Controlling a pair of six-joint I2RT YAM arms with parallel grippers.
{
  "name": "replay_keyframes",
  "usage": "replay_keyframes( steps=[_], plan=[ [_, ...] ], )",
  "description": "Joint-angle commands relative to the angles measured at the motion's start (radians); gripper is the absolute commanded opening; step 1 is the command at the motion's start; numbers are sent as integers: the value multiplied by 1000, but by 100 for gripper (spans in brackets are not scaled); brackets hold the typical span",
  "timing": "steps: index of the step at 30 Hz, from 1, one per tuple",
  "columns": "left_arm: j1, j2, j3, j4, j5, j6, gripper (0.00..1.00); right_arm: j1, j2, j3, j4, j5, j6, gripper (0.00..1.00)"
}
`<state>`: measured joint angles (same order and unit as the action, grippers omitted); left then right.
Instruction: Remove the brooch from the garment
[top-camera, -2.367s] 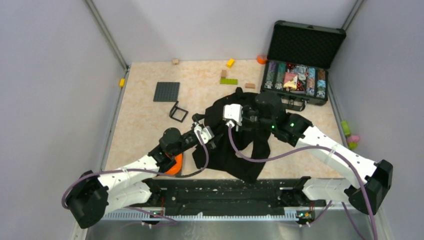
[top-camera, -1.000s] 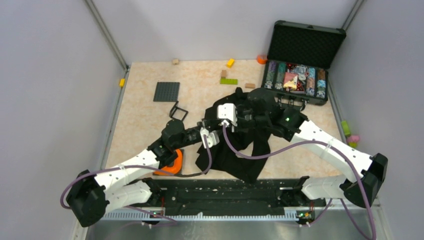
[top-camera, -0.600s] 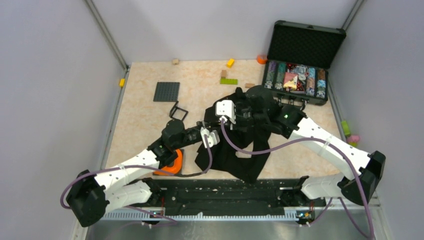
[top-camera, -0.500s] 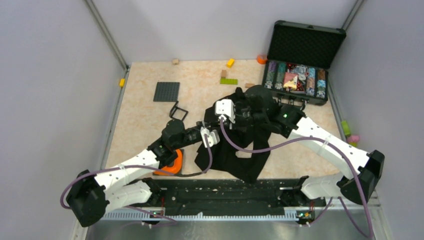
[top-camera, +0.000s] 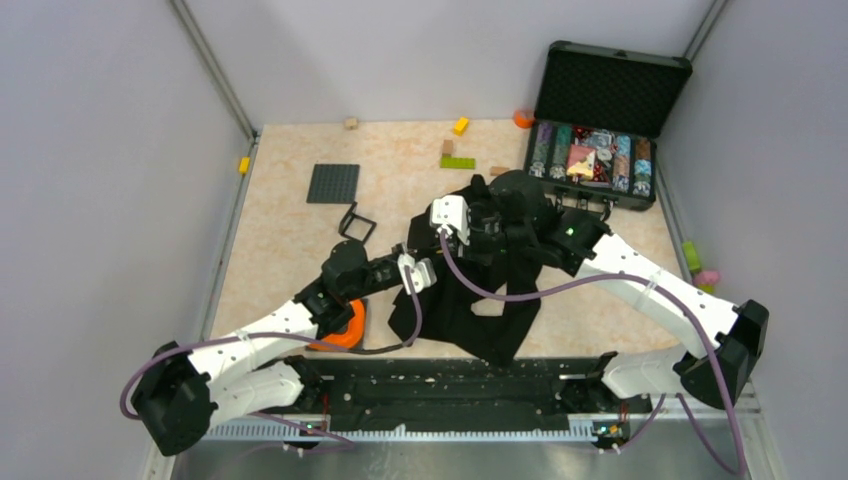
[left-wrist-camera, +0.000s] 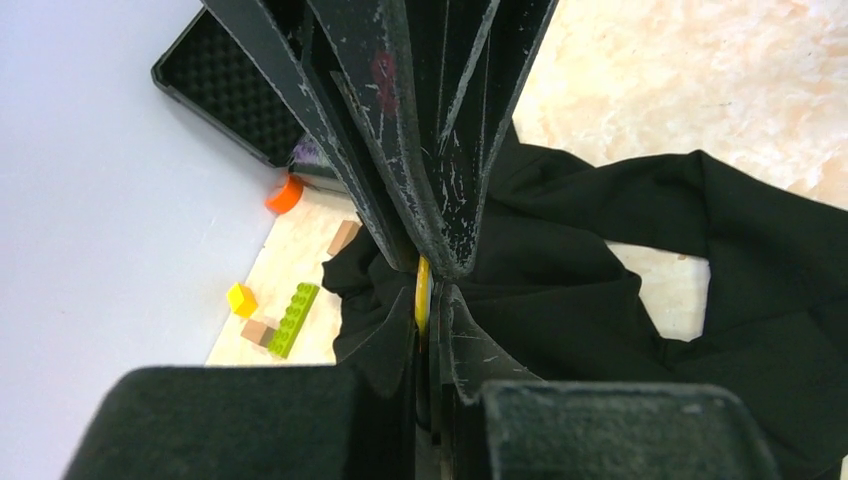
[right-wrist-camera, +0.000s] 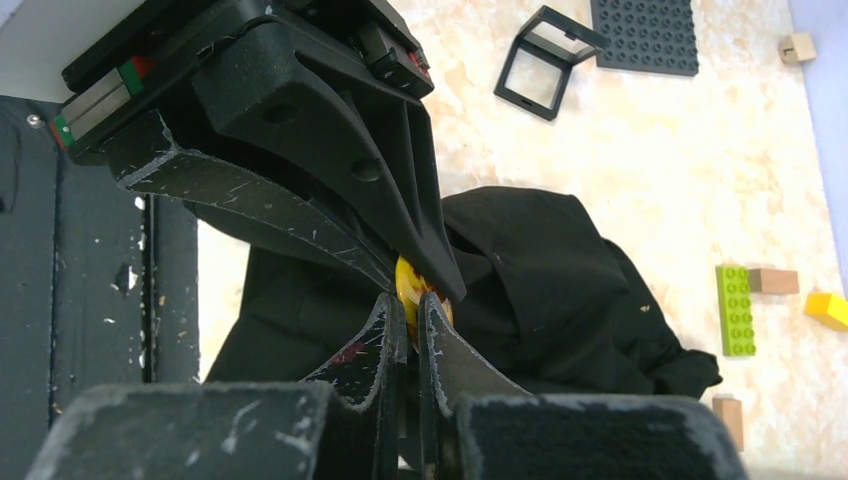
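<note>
The black garment (top-camera: 490, 320) lies bunched on the table in front of the arms. The brooch shows only as a small yellow disc seen edge-on (left-wrist-camera: 422, 292), (right-wrist-camera: 410, 283), pinched where the two grippers meet tip to tip above the cloth. My left gripper (left-wrist-camera: 428, 305), (top-camera: 432, 262) is shut on it from one side. From the opposite side my right gripper (right-wrist-camera: 408, 300), (top-camera: 445, 240) is shut on the same disc. Black cloth (right-wrist-camera: 540, 280) lies on the table below the disc. In the top view the arms hide the brooch.
An open black case (top-camera: 600, 150) with stacked chips stands at the back right. A grey baseplate (top-camera: 332, 183) and a black frame (top-camera: 357, 223) lie to the left. A green brick (top-camera: 458, 162) and small blocks (top-camera: 461, 125) sit behind the garment. An orange object (top-camera: 348, 330) lies under the left arm.
My left gripper has closed onto the disc that the right gripper holds. Earlier both arms shifted slightly toward each other; the garment stayed about where it was.
</note>
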<state>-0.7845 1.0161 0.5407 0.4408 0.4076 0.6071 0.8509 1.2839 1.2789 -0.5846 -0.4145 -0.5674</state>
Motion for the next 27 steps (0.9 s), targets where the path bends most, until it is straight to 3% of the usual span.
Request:
replay_keyframes(
  steps=[1,7,11,17,22,27],
  plan=[
    [-8,-32,-13,164,28,-51,0,17,-1,14,83,-21,81,0],
    [-6,-24,2,135,36,-103,0,17,-27,-36,165,4,115,0],
    [-6,-12,46,58,8,-179,0,12,-64,-88,241,21,111,29],
    [12,-25,52,51,-44,-328,0,-107,-151,-181,445,-105,242,45],
    [73,-26,58,69,-1,-470,0,-186,-203,-293,615,-165,362,47],
    [178,-40,-6,247,110,-642,0,-302,-252,-462,897,-322,522,44]
  ],
)
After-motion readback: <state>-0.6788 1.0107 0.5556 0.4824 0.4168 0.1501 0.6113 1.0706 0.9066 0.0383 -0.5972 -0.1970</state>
